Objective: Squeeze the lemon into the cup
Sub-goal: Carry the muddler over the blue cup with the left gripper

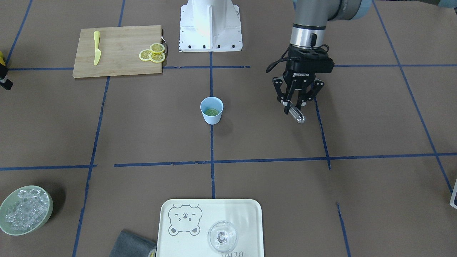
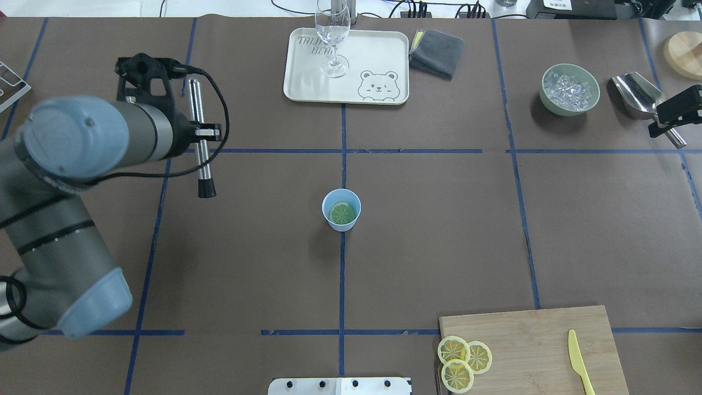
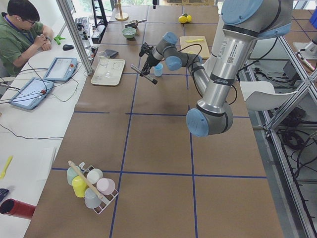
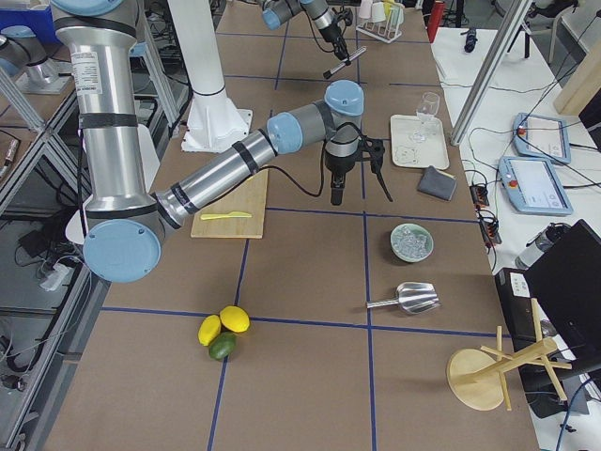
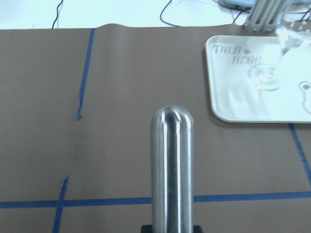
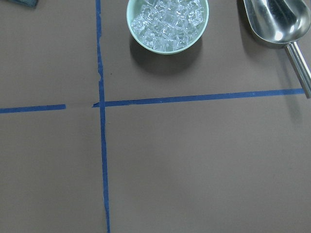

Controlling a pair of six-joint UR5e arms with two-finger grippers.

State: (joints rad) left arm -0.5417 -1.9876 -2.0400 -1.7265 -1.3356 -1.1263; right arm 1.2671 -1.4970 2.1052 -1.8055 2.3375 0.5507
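Off to the robot's left above the desk (image 1: 142, 135), the left end effector (image 1: 295, 104) pinches a steel rod (image 2: 203, 164), well apart from the cup (image 2: 354, 218). The cup stands upright at mid-desk with the lemon (image 2: 341, 213) flat inside. The right end effector (image 2: 675, 112) hangs near the ice bowl (image 2: 570, 112); it is fully open.

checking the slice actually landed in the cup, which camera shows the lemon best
The overhead exterior view: it looks down into the cup, so nearly the whole lemon slice shows. The front-facing view hides part of it behind the rim. In the side views the cup is too small to tell; the wrist views miss it.
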